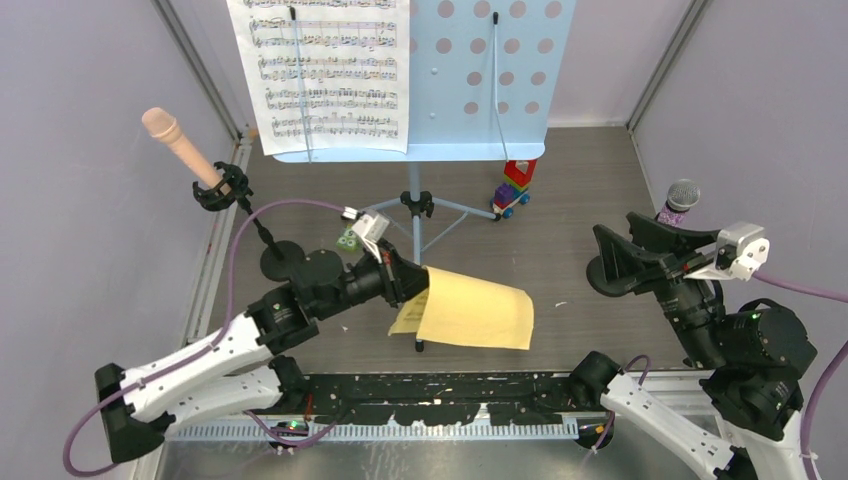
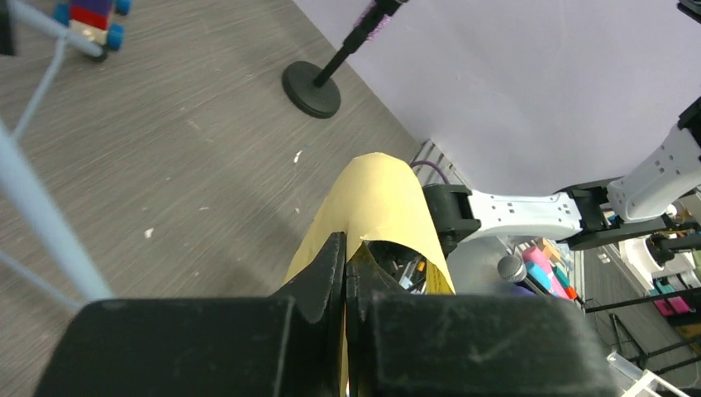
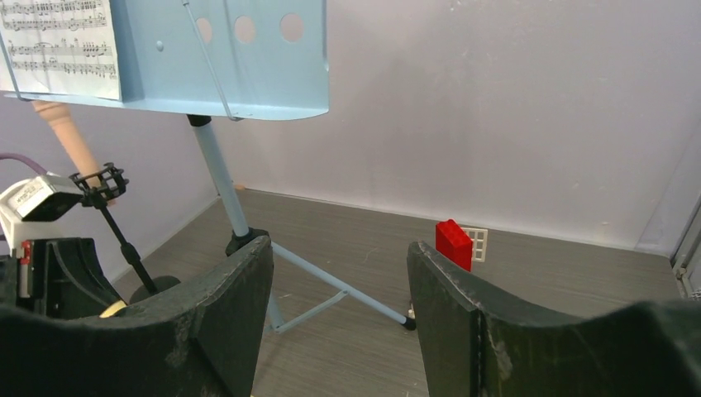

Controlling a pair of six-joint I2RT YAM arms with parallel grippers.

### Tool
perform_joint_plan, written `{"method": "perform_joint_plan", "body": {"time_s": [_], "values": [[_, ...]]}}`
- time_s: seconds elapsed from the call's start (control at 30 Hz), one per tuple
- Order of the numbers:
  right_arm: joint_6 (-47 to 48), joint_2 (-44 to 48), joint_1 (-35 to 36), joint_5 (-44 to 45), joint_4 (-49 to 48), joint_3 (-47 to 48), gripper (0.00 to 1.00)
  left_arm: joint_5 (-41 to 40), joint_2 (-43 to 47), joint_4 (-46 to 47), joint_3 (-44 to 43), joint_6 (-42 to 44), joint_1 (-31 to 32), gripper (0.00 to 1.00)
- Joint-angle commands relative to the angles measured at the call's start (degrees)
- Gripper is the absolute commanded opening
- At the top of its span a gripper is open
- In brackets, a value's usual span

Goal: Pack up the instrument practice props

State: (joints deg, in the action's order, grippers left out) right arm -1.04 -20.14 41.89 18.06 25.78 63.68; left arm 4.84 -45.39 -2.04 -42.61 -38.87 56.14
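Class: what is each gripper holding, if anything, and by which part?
Left gripper pinches the yellow score sheet by one edge; right gripper holds nothing.

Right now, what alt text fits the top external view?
The left gripper is shut on a yellow score sheet over the table; the right gripper stands open and empty at right. Behind, a pale-blue music rack holds a white score sheet, with a peach recorder in its holder at left.

- The left gripper [image 2: 345, 252] is clamping the yellow score sheet [image 2: 376, 198], which is arching away.
- A black mic holder [image 2: 312, 89] is standing beyond on the grey table [image 2: 165, 149].
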Motion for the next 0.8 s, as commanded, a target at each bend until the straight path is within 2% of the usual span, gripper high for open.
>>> {"method": "perform_joint_plan", "body": {"time_s": [0.0, 0.2, 0.53, 0.63, 0.77], "values": [[-0.52, 1.4, 0.01, 2.07, 0.46, -0.38, 0.65, -7.11, -4.08, 12.95, -0.81, 2.17, 5.33, 0.0], [-1.8, 3.26, -0.02, 2.79, 2.32, -1.13, 0.65, -9.52, -16.65, 18.95, -5.83, 3.81, 9.52, 0.0], [-2.3, 6.54, 0.01, 6.09, 5.52, -0.72, 0.66, -18.08, -36.98, 32.88, -10.67, 1.16, 11.85, 0.0], [-2.18, 6.53, 0.03, 6.27, 6.39, -0.37, 0.65, -17.09, -42.61, 36.92, -13.38, -0.55, 11.82, 0.0], [-1.79, 6.5, 0.01, 6.76, 7.29, 0.01, 0.65, -16.7, -49.8, 37.48, -18.32, -2.82, 11.93, 0.0]]}}
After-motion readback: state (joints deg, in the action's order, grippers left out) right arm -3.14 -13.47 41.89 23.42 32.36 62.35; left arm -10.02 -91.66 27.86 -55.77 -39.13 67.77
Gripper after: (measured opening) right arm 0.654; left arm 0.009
